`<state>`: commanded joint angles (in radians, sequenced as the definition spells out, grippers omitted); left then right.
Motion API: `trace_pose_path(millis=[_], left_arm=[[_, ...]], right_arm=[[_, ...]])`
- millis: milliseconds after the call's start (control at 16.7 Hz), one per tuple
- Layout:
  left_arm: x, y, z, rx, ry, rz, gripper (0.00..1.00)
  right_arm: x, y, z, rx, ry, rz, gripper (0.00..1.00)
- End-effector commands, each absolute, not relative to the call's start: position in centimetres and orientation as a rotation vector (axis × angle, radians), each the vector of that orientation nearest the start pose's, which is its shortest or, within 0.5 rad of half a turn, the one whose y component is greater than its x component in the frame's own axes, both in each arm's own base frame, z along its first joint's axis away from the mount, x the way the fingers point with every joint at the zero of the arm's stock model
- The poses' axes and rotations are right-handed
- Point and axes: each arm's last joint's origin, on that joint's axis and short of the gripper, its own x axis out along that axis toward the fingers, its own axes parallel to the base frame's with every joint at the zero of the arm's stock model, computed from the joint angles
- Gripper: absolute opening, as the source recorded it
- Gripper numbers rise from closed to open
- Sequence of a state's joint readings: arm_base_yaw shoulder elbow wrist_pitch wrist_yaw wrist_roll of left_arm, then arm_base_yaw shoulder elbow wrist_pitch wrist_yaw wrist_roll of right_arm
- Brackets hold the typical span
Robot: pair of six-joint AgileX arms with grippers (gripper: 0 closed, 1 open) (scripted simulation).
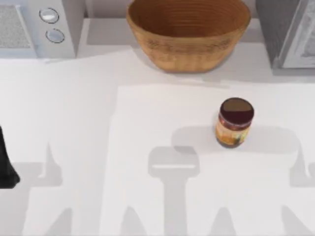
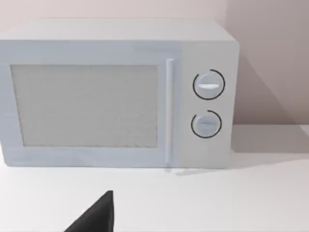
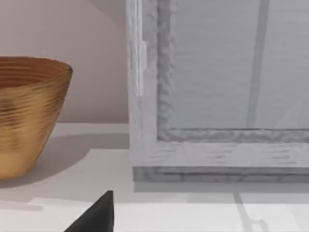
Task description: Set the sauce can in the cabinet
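Note:
The sauce can stands upright on the white table, right of centre, with a dark maroon top and an orange label under a red band. The cabinet is the grey speckled box at the back right; its pale framed door panel faces the right wrist camera. My left gripper is a dark shape at the table's far left edge, far from the can. A dark tip of it shows in the left wrist view. A dark tip of my right gripper shows in front of the cabinet.
A large woven brown basket sits at the back centre, left of the cabinet. A light grey microwave with two round knobs stands at the back left. Arm shadows fall across the front of the table.

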<state>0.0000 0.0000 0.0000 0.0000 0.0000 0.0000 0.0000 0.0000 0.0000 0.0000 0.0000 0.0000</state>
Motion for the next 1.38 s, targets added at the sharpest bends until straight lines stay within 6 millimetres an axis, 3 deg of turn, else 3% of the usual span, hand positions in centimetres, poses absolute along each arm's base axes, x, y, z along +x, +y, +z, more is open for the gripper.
trace_pose_path(millis=[300,600,1020,1380], left_arm=[[10.6,-0.1,16.0,0.0,0.0,0.0,1.0],[10.6,-0.1,16.0,0.0,0.0,0.0,1.0],[10.6,-0.1,16.0,0.0,0.0,0.0,1.0],[10.6,-0.1,16.0,0.0,0.0,0.0,1.0]], right_arm=[[10.6,-0.1,16.6,-0.036,0.022,0.021,1.0],[11.7,0.3,18.5,-0.21,0.192,0.172,1.0],[15.1,0.9,20.0,-0.433,0.429,0.501,1.0],[18.9,1.2,20.4,-0.514,0.539,0.801,1.0]])
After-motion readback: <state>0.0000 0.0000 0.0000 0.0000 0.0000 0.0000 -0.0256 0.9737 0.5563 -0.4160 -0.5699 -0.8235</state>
